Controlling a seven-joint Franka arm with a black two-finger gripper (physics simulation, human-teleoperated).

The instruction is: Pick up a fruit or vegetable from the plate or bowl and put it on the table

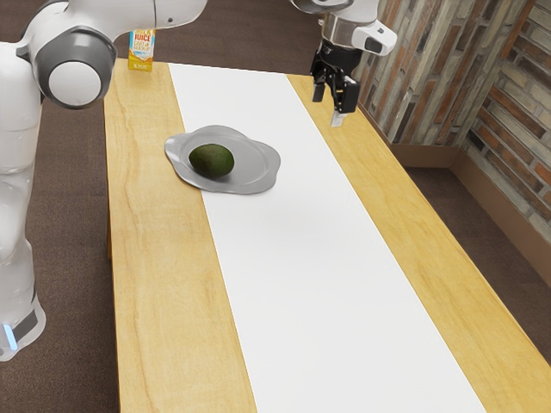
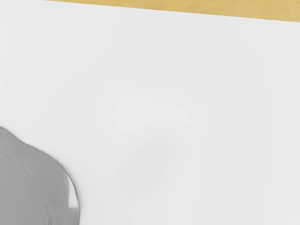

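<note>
The avocado (image 1: 212, 161) looks firm, perhaps slick; pinch its waist. Hand (image 1: 329, 108) gapes, empty, at exterior view's 1 o'clock.

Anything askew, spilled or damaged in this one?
I see no spill or damage. Mildly askew: the avocado sits off-centre on the grey plate, which straddles the edge between the white strip and bare wood. The juice carton stands upright.
</note>
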